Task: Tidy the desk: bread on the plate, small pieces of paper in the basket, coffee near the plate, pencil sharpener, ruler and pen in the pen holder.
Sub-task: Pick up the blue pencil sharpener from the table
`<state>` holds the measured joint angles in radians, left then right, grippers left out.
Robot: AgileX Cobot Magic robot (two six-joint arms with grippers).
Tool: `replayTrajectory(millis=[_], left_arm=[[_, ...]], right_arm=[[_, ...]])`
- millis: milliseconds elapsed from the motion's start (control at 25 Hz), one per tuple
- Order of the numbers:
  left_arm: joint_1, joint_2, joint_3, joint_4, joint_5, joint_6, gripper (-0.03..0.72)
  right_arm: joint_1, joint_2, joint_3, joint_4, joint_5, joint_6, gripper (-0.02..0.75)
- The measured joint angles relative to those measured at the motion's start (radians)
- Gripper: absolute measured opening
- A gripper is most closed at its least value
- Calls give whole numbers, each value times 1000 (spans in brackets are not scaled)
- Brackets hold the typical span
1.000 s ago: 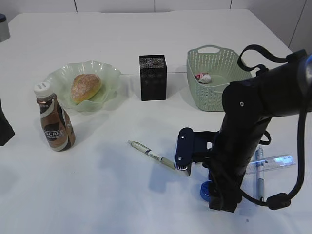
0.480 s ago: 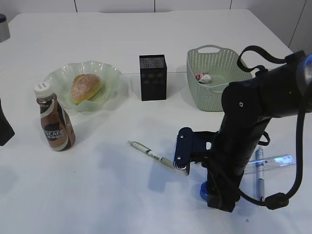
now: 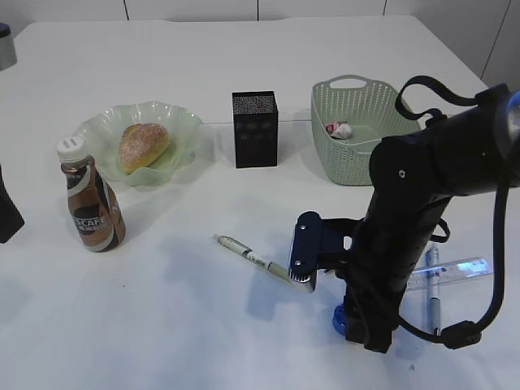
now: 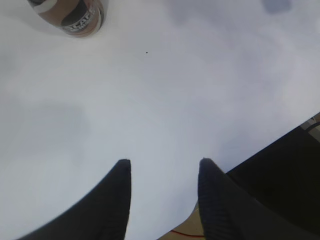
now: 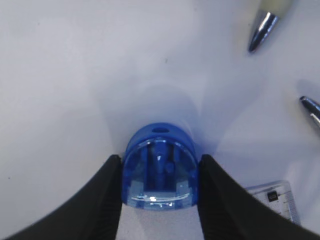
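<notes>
A blue pencil sharpener [image 5: 160, 167] lies on the white table, and my right gripper [image 5: 160, 159] is shut on it, with a finger pressed against each side. In the exterior view the sharpener [image 3: 339, 319] peeks out at the base of the right arm. A pen [image 3: 252, 257] lies left of the arm. A second pen [image 3: 433, 284] and a clear ruler [image 3: 459, 270] lie to its right. The bread [image 3: 143, 145] sits on the green plate [image 3: 183, 122], with the coffee bottle [image 3: 91, 207] beside it. My left gripper [image 4: 162, 165] is open and empty over bare table.
The black pen holder [image 3: 254, 128] stands at the middle back. The green basket [image 3: 357, 166] at the back right holds a crumpled paper [image 3: 339, 129]. Two pen tips [image 5: 262, 27] and a ruler corner [image 5: 274, 200] show close to the sharpener. The coffee bottle [image 4: 70, 17] shows in the left wrist view.
The right gripper has closed on the sharpener. Nothing else has moved.
</notes>
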<state>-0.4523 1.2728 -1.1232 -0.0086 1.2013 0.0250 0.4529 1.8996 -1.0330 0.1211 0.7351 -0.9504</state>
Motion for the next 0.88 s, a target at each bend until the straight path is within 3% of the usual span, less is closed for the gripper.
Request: replayTrajectory(millis=[880], left_arm=[[0,0,0,0,2,0,300]], right_arm=[[0,0,0,26,2,-2,342]])
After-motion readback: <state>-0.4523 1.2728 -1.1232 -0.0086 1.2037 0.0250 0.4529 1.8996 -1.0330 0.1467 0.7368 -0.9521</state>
